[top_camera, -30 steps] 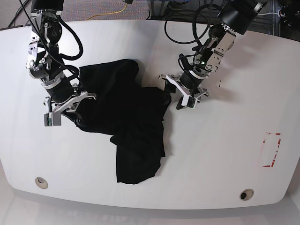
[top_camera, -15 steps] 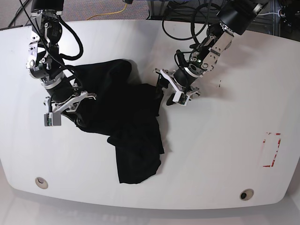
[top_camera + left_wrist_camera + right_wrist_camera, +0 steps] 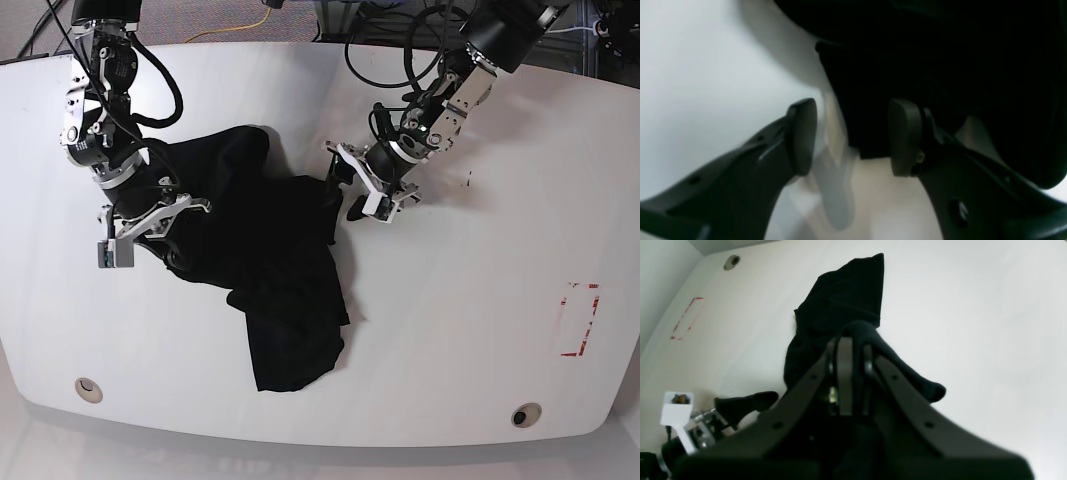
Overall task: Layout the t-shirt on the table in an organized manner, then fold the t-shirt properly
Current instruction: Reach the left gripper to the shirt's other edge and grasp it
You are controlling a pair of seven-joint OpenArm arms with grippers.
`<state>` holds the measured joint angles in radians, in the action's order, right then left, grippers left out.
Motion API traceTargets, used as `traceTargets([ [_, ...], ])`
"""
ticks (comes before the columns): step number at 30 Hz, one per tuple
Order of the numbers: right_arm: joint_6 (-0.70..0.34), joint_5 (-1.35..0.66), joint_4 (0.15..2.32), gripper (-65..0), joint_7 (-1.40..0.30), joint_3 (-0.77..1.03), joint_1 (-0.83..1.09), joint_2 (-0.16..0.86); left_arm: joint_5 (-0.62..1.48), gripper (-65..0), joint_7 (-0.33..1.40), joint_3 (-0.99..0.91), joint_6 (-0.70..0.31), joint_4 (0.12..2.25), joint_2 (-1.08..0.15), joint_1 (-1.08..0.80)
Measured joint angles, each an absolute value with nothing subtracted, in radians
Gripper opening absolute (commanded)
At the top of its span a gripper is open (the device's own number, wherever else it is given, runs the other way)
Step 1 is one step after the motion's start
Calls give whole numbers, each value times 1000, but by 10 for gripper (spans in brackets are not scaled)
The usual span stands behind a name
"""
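Pinching t-shirt near table left edge, right gripper clenched to anchor cloth; left gripper spread, straddling hem for spreading.

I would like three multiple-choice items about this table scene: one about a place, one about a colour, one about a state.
1. Where is the red tape outline on the table, in the base view?
A. near the right edge
B. under the t-shirt
C. at the far left

2. What colour is the t-shirt?
A. white
B. black
C. red

3. How is the left gripper?
A. shut on the t-shirt
B. open at the cloth's edge
C. out of view

Answers: 1 A, the outline sits far right, apart from the cloth. 2 B, the cloth is plain black. 3 B, its fingers stand apart.
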<state>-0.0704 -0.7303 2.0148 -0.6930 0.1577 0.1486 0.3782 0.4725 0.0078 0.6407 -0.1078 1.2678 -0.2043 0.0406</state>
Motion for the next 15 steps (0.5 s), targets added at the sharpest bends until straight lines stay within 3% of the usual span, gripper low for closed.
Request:
traceTargets([
  [6,-70,-730,2015,-650,-693,158,149,377,510,-326,18,634,-185,1266,-201,34],
  [15,-70,-730,2015,-650,-693,158,149,377,604,-326,14,636,-196,1252,-200,36],
])
